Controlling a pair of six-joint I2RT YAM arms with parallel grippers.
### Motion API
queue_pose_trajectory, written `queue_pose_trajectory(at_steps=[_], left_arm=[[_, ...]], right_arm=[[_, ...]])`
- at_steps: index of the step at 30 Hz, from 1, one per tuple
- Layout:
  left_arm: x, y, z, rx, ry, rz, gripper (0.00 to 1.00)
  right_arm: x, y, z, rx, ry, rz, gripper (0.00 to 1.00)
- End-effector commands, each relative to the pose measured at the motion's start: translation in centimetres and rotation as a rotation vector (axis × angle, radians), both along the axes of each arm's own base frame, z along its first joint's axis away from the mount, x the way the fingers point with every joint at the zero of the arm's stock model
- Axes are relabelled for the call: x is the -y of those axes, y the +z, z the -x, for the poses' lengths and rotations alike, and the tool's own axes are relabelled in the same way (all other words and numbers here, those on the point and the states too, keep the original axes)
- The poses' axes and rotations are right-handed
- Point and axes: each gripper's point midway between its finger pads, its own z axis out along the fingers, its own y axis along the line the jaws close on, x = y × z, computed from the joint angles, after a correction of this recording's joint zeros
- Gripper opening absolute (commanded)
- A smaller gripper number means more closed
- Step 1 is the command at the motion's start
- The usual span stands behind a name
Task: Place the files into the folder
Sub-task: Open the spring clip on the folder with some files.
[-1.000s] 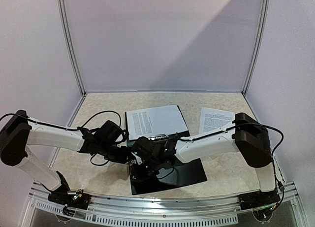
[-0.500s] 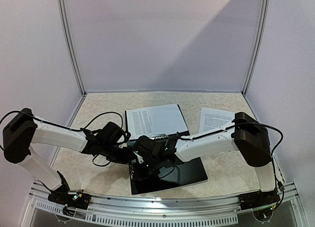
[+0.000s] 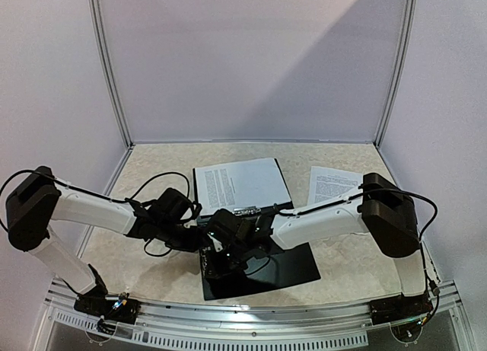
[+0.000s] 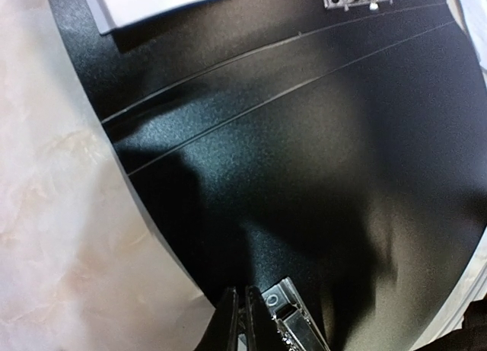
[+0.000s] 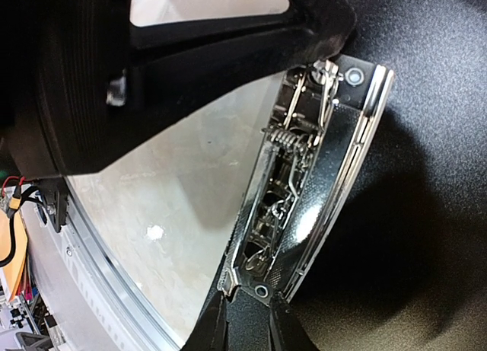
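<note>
Tabletop point(image 3: 152, 168): lying pale and marbled between white booth walls, carrying all the work near its middle.
Folder point(image 3: 281, 263): lying open and flat at the centre, spreading a bare black half toward 6 o'clock and a covered half toward 12.
Filed sheet point(image 3: 240, 185): resting on the folder's far half, facing up with its print showing.
Loose sheet point(image 3: 331, 182): waiting on the table at 2 o'clock, near the folder's far corner but apart from it, its near edge hiding behind the right arm.
Metal clip point(image 5: 297, 176): sitting along the near half's edge at about 8 o'clock, showing springs and rivets.
Left gripper point(image 4: 240, 291): pressing its fingers together on nothing visible, pointing at the folder's rim just beside the clip.
Right gripper point(image 5: 247, 313): crowding the clip's near end with fingers partly open; not showing clearly whether pinching the metal or only bracing against it.
Risk, collision: working both wrists in one small patch at 8 o'clock, inviting a knock between them.
Risk, clip: slipping off smooth sprung metal, letting it snap back.
Risk, folder: sliding or twisting under a sideways push, shifting the filed sheet.
Risk, loose sheet: getting brushed away by the right forearm while swinging toward 2 o'clock.
</note>
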Motion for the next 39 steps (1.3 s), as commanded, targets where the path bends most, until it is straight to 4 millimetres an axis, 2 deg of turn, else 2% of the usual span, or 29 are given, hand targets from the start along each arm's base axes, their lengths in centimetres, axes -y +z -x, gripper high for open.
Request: queue_pose_trajectory(at_steps=[1, 10, 18, 22, 31, 39], left_arm=[[-1.4, -2.6, 1.9, -0.091, -0.001, -0.052, 0.05], [-1.5, -2.9, 2.3, -0.115, 0.015, -0.040, 0.00], [-1.5, -3.1, 2.5, -0.121, 0.016, -0.039, 0.00], [-1.6, -3.1, 2.6, -0.123, 0.016, -0.041, 0.00], [-1.8, -3.2, 2.7, -0.122, 0.015, -0.046, 0.00], [-1.9, -3.3, 2.6, -0.121, 0.014, -0.053, 0.00]], right_arm=[[-0.4, 1.0, -0.9, 0.026, -0.019, -0.022, 0.19], [-0.6, 1.4, -1.3, 0.039, -0.036, -0.036, 0.19], [-0.9, 1.2, -1.5, 0.031, -0.041, -0.052, 0.08], [-1.4, 1.6, -1.3, 0.018, -0.040, -0.081, 0.11], [-0.8, 0.2, -1.4, 0.001, -0.055, -0.038, 0.04], [-0.6, -1.2, -0.5, -0.049, -0.027, -0.013, 0.05]])
